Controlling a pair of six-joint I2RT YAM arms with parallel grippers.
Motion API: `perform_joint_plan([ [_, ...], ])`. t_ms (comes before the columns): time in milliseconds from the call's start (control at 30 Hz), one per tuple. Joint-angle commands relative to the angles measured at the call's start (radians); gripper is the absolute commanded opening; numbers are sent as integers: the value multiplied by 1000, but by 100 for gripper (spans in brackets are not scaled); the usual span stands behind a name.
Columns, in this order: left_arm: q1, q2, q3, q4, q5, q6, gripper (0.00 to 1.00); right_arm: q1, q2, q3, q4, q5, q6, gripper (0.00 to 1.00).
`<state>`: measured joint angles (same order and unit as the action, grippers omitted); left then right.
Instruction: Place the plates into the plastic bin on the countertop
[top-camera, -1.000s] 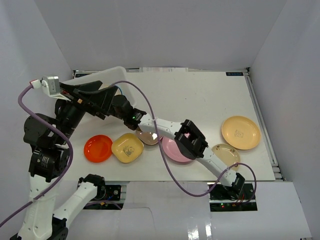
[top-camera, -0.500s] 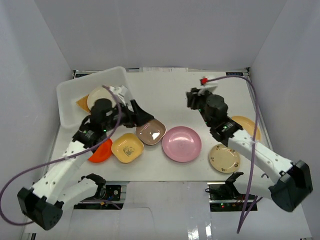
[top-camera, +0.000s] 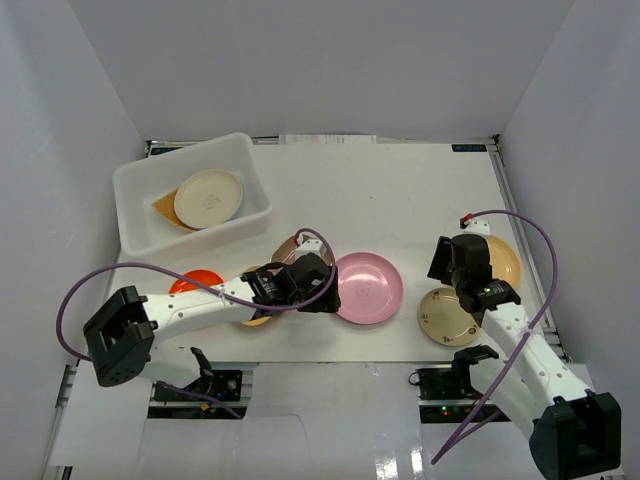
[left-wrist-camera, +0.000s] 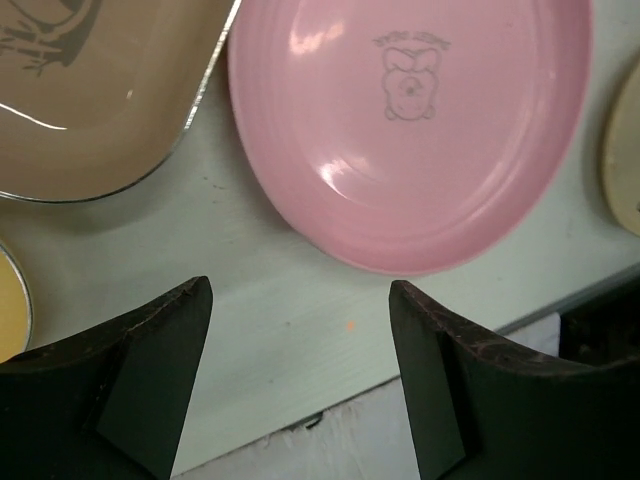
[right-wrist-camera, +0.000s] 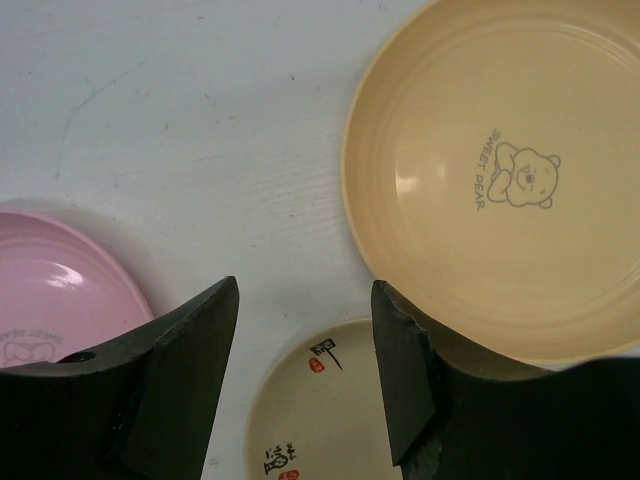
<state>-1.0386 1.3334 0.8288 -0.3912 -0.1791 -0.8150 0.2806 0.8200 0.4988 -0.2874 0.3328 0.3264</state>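
My left jaws, spread and empty, hang over the counter's (top-camera: 400, 190) near edge; the pink plate (left-wrist-camera: 410, 130) lies just ahead (right jaws, also spread, stand farther off). Plastic bin (top-camera: 135, 235): far-left corner.

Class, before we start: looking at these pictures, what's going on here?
Two robot arms are loading a plastic bin from a white table. The bin holds a cream plate lying partly over an orange plate. The left tool hovers open at the pink plate's edge. The right tool, also open, hangs by the yellow plate and a small beige plate. Neither holds anything.
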Motion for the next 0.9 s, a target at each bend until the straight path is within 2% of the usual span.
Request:
perform_joint_plan([
  [0,-21,39,-10,15,-155,-82,82,-24,31,9,-9,-32,10,61],
  [433,-28,222,38,124,-234,-107,81,-104,321,67,126,25,-30,56],
  [567,-29,271,50,123,-258,-102,75,-130,376,76,154,15,-44,52],
  [733,-28,280,47,123,-275,-98,47,-138,449,80,189,12,-56,39],
  [767,-28,279,46,121,-276,-96,42,-138,456,81,198,14,-58,31],
  [833,-28,280,47,123,-283,-93,34,-138,472,84,206,8,-59,23],
  [867,-28,282,49,123,-283,-90,26,-138,472,86,209,5,-61,17],
])
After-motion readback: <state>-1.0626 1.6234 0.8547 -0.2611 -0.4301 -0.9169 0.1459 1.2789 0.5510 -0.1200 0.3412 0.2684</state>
